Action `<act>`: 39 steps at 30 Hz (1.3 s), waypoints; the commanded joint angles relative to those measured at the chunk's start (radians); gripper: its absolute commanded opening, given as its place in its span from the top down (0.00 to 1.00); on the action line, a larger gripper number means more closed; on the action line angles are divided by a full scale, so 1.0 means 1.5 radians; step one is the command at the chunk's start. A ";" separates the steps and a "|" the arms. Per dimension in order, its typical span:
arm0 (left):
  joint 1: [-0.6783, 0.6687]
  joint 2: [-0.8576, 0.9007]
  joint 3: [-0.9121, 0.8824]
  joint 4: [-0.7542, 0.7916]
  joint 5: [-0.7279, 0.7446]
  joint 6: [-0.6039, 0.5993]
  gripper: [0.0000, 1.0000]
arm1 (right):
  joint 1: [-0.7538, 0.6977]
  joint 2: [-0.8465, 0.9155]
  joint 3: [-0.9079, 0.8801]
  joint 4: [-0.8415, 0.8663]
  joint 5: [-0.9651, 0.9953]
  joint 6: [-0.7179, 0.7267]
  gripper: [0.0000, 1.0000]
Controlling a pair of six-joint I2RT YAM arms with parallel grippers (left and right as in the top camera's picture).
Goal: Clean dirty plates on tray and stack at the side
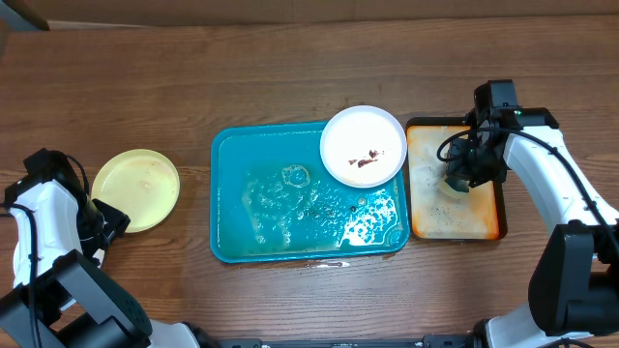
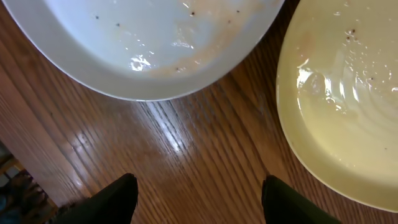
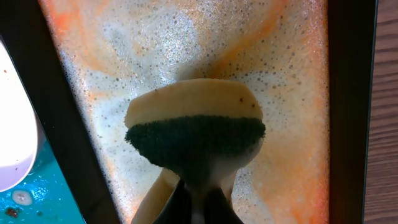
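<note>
A white plate (image 1: 363, 145) with brown smears rests on the far right corner of the teal tray (image 1: 242, 222), which is wet and soapy. It also shows at the left edge of the right wrist view (image 3: 12, 124). A pale yellow-green plate (image 1: 135, 188) lies on the table left of the tray and shows in the left wrist view (image 2: 348, 106). Beside it there is another white plate (image 2: 143, 43) with faint smears, hidden in the overhead view. My left gripper (image 2: 200, 190) is open and empty over bare wood next to both plates. My right gripper (image 3: 198, 202) is shut on a yellow-and-green sponge (image 3: 196, 124).
The sponge hangs over the smaller orange dark-rimmed tray (image 1: 484, 217), right of the teal tray and covered in foam (image 3: 186, 43). My left arm (image 1: 44, 208) is at the table's left edge. Wooden table all around.
</note>
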 commanded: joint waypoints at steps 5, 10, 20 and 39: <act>0.020 0.005 -0.004 0.002 0.045 -0.012 0.36 | -0.002 -0.014 -0.004 0.003 -0.002 -0.005 0.96; 0.051 0.005 -0.004 -0.003 0.045 -0.017 0.44 | -0.002 -0.014 -0.004 0.003 -0.002 -0.005 0.96; 0.067 0.006 -0.005 0.036 -0.018 -0.026 0.47 | -0.002 -0.014 -0.004 0.003 -0.004 -0.005 0.96; 0.007 0.042 -0.005 0.137 -0.056 0.202 0.47 | -0.002 -0.014 -0.004 0.003 -0.004 -0.005 0.96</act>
